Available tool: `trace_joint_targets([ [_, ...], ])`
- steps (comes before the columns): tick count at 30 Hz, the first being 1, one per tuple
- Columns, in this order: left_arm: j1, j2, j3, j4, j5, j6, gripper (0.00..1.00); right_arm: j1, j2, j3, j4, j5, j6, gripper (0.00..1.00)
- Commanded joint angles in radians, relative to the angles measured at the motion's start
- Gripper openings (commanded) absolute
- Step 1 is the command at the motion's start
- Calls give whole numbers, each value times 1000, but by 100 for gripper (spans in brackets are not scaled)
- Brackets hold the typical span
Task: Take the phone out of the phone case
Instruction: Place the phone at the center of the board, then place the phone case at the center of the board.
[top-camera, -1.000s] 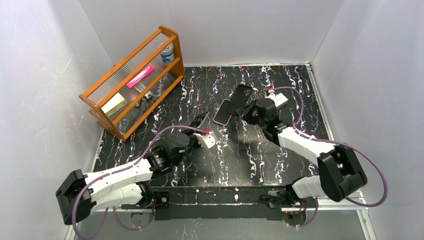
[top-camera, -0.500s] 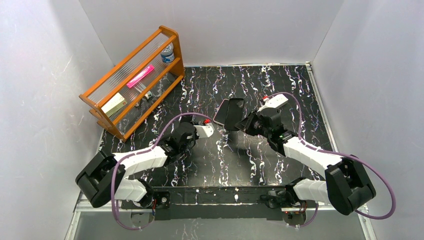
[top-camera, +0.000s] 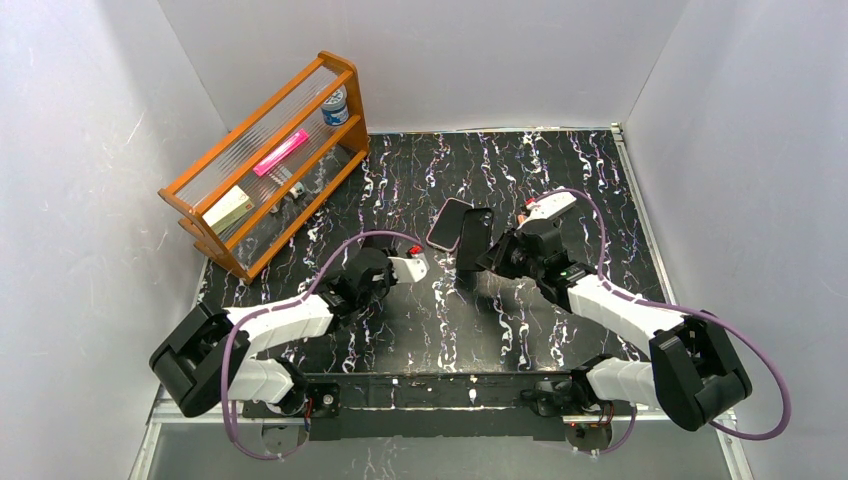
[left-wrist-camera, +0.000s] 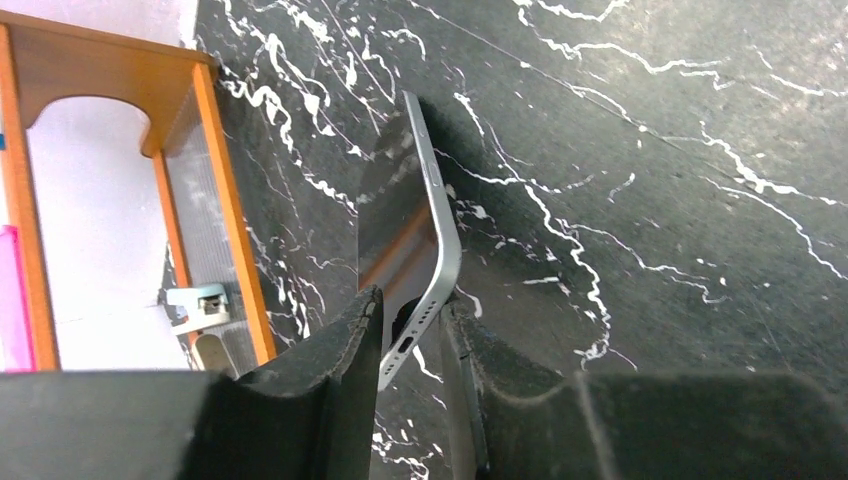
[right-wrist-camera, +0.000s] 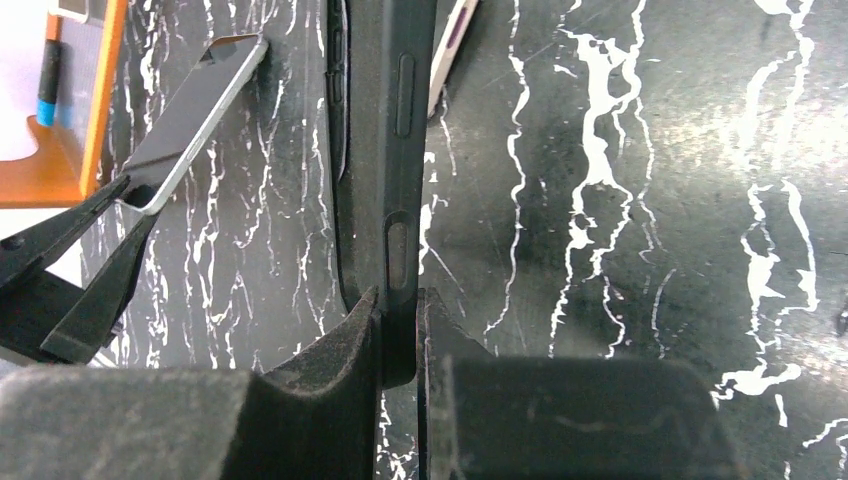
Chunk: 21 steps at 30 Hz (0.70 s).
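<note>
A silver phone (left-wrist-camera: 415, 220), bare and out of its case, leans with its far end on the black marbled table (left-wrist-camera: 650, 180). Its near end with the charging port sits loosely between the fingers of my left gripper (left-wrist-camera: 411, 300), which stand slightly open. The same phone (right-wrist-camera: 195, 120) shows at the left of the right wrist view. My right gripper (right-wrist-camera: 398, 295) is shut on the lower edge of the empty black phone case (right-wrist-camera: 385, 120), holding it broad face up. From above, the case (top-camera: 472, 240) is at mid-table.
A pink-edged slab (top-camera: 447, 224) lies flat just behind the case. A wooden rack (top-camera: 265, 165) with a pink item, a small jar and a clip stands at the back left, close to the left gripper. White walls surround the table.
The left arm drew back and lowered the phone's far end onto the table, and its jaws loosened. The right gripper carried the case nearer and kept it broad face up.
</note>
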Motion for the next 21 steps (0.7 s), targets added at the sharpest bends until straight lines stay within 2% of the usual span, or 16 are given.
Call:
trace_joint_targets([
  [1,2,-33,-18,-22,19,0,30,-19,-27,-4,-10,20,-34,1],
  [5,3,-34,-11,-52,-8,-4,36,-38,-15,12,-45,14,-53,1],
  [9,0,-54,-20,-71,5,-19,53,-62,5,31,-82,9,-72,1],
  [11,-4,-56,-23,-77,3,-22,57,-75,21,42,-104,6,-84,1],
  [15,-7,-51,-10,-94,1,-43,62,-105,58,60,-152,-17,-100,1],
  [19,-7,-72,28,-121,-18,-122,65,-130,89,79,-212,-37,-116,1],
  [21,-7,-89,50,-129,-48,-176,70,-147,101,82,-231,-47,-124,1],
])
